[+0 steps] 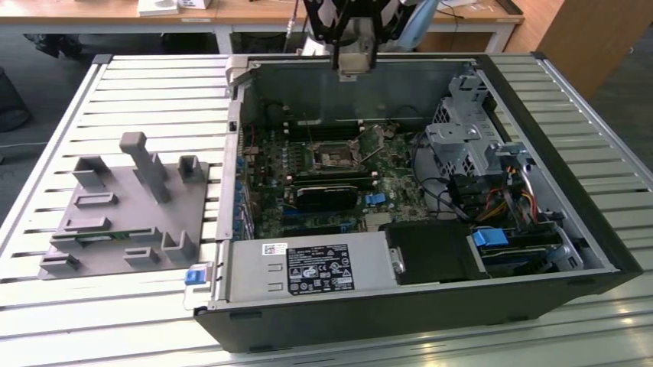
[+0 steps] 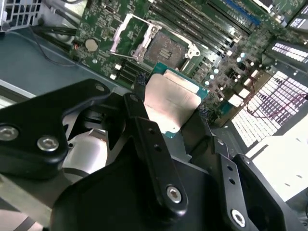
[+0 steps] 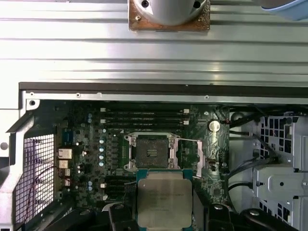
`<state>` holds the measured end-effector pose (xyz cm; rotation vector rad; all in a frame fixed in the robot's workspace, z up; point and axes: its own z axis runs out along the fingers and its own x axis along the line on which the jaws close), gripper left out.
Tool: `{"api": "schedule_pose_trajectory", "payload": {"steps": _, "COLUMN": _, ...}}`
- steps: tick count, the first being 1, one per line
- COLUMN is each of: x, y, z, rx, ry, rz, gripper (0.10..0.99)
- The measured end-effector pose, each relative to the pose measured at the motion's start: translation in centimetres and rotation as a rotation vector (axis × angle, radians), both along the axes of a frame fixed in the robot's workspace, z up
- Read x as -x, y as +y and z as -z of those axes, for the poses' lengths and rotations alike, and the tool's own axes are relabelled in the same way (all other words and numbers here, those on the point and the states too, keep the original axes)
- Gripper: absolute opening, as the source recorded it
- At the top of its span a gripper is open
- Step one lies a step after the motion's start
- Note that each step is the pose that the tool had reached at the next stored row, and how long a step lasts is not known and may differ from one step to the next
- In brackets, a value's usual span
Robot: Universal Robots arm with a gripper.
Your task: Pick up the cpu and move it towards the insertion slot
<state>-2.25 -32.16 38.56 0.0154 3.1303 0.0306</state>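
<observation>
My gripper [image 1: 350,65] hangs over the far wall of the open computer case, shut on the cpu [image 1: 351,61]. Both wrist views show the cpu [image 2: 171,98] [image 3: 164,197] as a flat silvery square with a thin green-tan edge, held by two opposite edges between the black fingers [image 2: 137,96]. The insertion slot [image 3: 150,151] [image 2: 163,48] [image 1: 335,157] lies on the motherboard below, with a dark centre and its metal frame swung open beside it. The cpu is well above the slot and offset to one side of it.
On the exterior view's left, a grey plastic fixture [image 1: 122,206] stands on the slatted table with a green memory stick [image 1: 102,237] in it. Inside the case [image 1: 571,237] are a black card [image 1: 326,191], a drive cage [image 1: 469,138], cables and a power supply [image 1: 306,267].
</observation>
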Motion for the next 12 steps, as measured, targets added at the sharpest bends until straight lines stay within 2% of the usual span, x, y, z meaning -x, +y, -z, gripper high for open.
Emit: {"api": "schedule_pose_trajectory", "payload": {"steps": 12, "x": -0.38, "y": 0.11, "z": 0.23, "rx": -0.001, "ry": -0.0001, "rz": 0.0, "gripper": 0.541}}
